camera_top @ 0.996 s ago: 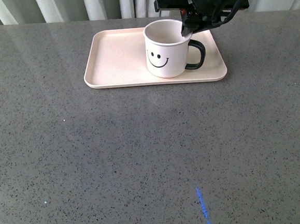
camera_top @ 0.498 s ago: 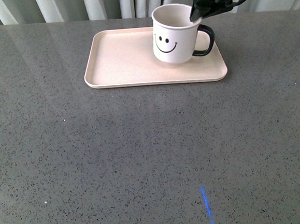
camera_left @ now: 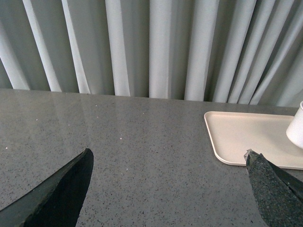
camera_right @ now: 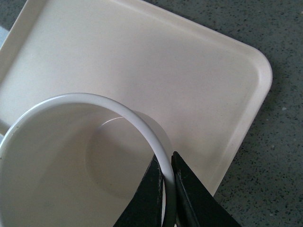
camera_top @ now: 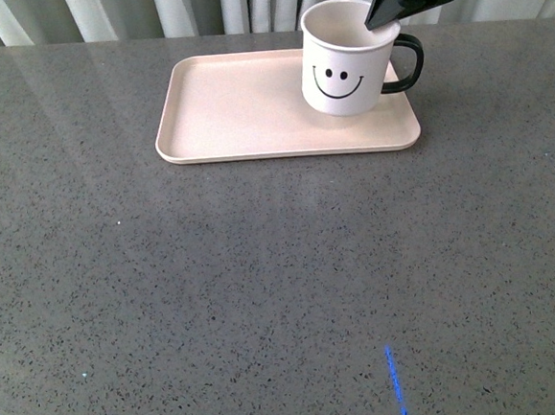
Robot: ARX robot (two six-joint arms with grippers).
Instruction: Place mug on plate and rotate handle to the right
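Observation:
The white mug [camera_top: 344, 72] with the black smiley face is at the right end of the pale pink plate [camera_top: 231, 105]. Its black handle [camera_top: 407, 63] points right, past the plate's right rim. My right gripper [camera_top: 384, 11] is shut on the mug's rim at the far right side, one finger inside and one outside. In the right wrist view the fingers [camera_right: 187, 189] pinch the white rim [camera_right: 142, 127] over the plate [camera_right: 156, 61]. My left gripper [camera_left: 168, 182] is open and empty above the table, left of the plate [camera_left: 246, 137]; a sliver of the mug [camera_left: 297, 130] shows there.
A grey speckled table [camera_top: 264, 285] carries the plate near its far edge. Pale curtains [camera_left: 151, 47] hang behind the table. A short blue light streak [camera_top: 395, 381] lies on the table near the front.
My right gripper has carried the mug to the right along the plate, from its middle-right to its right end. The handle still points right and now overhangs the rim.

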